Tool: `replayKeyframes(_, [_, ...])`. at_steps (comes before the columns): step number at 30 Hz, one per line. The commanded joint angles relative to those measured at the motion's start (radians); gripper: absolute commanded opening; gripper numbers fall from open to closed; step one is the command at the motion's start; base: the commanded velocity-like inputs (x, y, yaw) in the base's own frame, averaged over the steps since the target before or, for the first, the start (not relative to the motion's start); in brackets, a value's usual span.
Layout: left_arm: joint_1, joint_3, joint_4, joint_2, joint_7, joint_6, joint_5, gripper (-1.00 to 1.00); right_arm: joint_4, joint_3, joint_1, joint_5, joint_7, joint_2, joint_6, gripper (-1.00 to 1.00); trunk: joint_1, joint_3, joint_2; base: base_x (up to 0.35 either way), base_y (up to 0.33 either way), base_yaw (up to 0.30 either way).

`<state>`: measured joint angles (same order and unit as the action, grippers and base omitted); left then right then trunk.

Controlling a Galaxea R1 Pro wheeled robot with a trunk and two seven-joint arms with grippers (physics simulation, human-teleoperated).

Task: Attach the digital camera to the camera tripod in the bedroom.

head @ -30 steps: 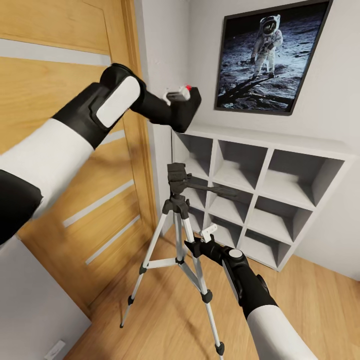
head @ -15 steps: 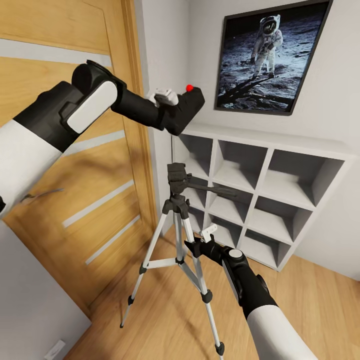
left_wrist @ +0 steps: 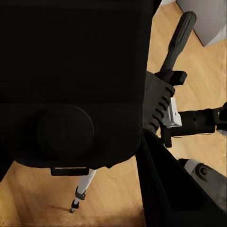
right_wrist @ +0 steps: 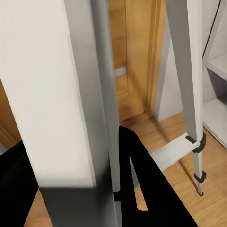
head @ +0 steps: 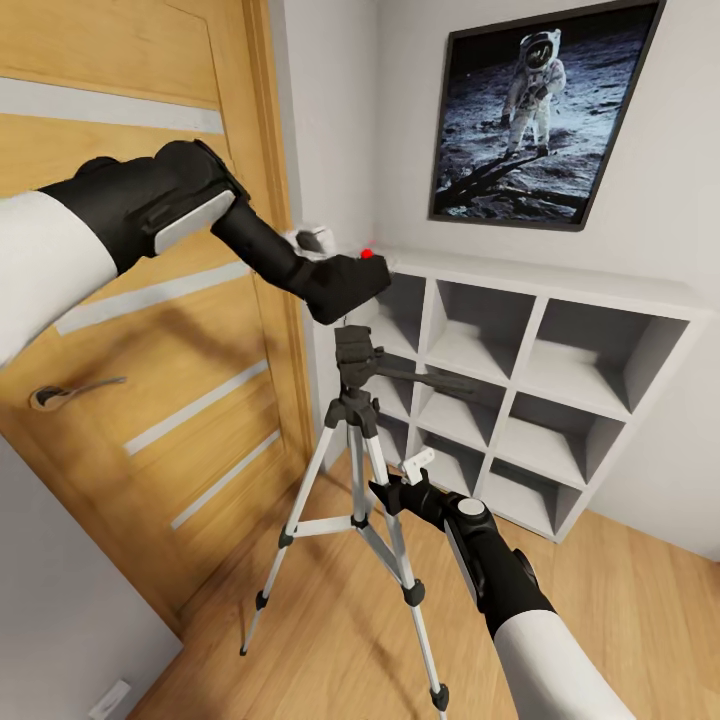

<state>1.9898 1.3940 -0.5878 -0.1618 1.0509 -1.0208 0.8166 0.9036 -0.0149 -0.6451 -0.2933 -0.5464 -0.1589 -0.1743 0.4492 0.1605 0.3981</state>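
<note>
From the head, our left gripper [head: 335, 262] grasps the camera [head: 345, 283] just above the tripod [head: 358, 440] head; our right gripper [head: 405, 480] sits beside a leg, grip unclear. Left wrist: camera [left_wrist: 71, 80] over the tripod [left_wrist: 163, 106] head. Right wrist: tripod [right_wrist: 187, 71] legs close.

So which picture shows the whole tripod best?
The head view: the tripod shows nearly whole there, head, handle and legs, but the near right leg's foot is cut off. The left wrist view shows its black head and handle past the camera. The right wrist view shows close-up silver legs.
</note>
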Motion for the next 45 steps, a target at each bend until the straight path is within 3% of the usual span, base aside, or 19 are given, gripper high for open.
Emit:
replayKeyframes(1, [0.006, 0.025, 0.023, 0.002, 0.043, 0.003, 0.007, -1.00, -0.057, -0.004, -0.001, -0.023, -0.007, -0.001, -0.040, -1.00, 0.001, 0.002, 0.002, 0.000, 0.000, 0.000])
replayKeyframes(4, [0.012, 0.074, 0.088, 0.006, 0.151, 0.045, 0.006, -1.00, -0.057, -0.004, -0.001, -0.023, -0.007, 0.000, -0.040, -1.00, 0.001, 0.002, 0.002, 0.000, 0.000, 0.000])
replayKeyframes(5, [0.014, 0.092, 0.110, 0.008, 0.199, 0.105, 0.006, -1.00, -0.057, -0.004, -0.001, -0.023, -0.007, -0.001, -0.040, -1.00, 0.001, 0.002, 0.002, 0.000, 0.000, 0.000])
replayKeyframes(7, [0.016, 0.106, 0.120, 0.010, 0.230, 0.169, 0.002, -1.00, -0.057, -0.004, -0.001, -0.023, -0.006, -0.001, -0.040, -1.00, 0.001, 0.002, 0.002, 0.000, 0.000, 0.000])
replayKeyframes(10, [0.016, 0.113, 0.122, 0.010, 0.243, 0.198, -0.026, -1.00, -0.057, -0.004, -0.001, -0.023, -0.006, 0.000, -0.040, -1.00, 0.001, 0.002, 0.002, 0.000, 0.000, 0.000])
replayKeyframes(12, [0.016, 0.115, 0.122, 0.010, 0.248, 0.209, -0.072, -1.00, -0.057, -0.004, -0.001, -0.023, -0.006, -0.001, -0.040, -1.00, 0.001, 0.002, 0.002, 0.000, 0.000, 0.000])
replayKeyframes(14, [0.017, 0.115, 0.116, 0.012, 0.270, 0.236, -0.158, -1.00, -0.057, -0.004, -0.001, -0.023, -0.005, -0.001, -0.040, -1.00, 0.001, 0.002, 0.002, 0.000, 0.000, 0.000])
replayKeyframes(18, [0.017, 0.114, 0.116, 0.011, 0.323, 0.325, -0.207, -1.00, -0.057, -0.004, -0.001, -0.023, -0.006, -0.001, -0.040, -1.00, 0.001, 0.002, 0.002, 0.000, 0.000, 0.000])
replayKeyframes(22, [0.017, 0.107, 0.126, 0.007, 0.365, 0.424, -0.221, -1.00, -0.057, -0.004, -0.001, -0.023, -0.005, -0.001, -0.040, -1.00, 0.001, 0.002, 0.002, 0.000, 0.000, 0.000])
replayKeyframes(27, [0.017, 0.105, 0.127, 0.008, 0.358, 0.430, -0.225, -1.00, -0.057, -0.004, -0.001, -0.023, -0.004, -0.001, -0.040, -1.00, 0.001, 0.002, 0.002, 0.000, 0.000, 0.000])
replayKeyframes(32, [0.017, 0.103, 0.108, 0.012, 0.249, 0.436, -0.222, -1.00, -0.057, -0.004, -0.001, -0.023, -0.004, -0.001, -0.040, -1.00, 0.001, 0.002, 0.002, 0.000, 0.000, 0.000])
replayKeyframes(33, [0.017, 0.098, 0.114, 0.018, 0.254, 0.437, -0.227, -1.00, -0.005, -0.006, -0.002, -0.009, -0.003, -0.004, -0.010, -1.00, 0.001, 0.002, 0.002, 0.000, 0.000, 0.000])
replayKeyframes(38, [0.017, 0.072, 0.142, 0.028, 0.259, 0.439, -0.248, -1.00, -0.008, -0.006, -0.003, 0.002, -0.002, -0.005, -0.016, -1.00, 0.001, 0.002, 0.002, 0.000, 0.000, 0.000])
replayKeyframes(45, [0.017, 0.037, 0.116, -0.012, 0.238, 0.432, -0.200, -1.00, -0.007, -0.005, -0.004, 0.011, 0.000, 0.004, -0.012, -1.00, 0.001, 0.002, 0.002, 0.000, 0.000, 0.000])
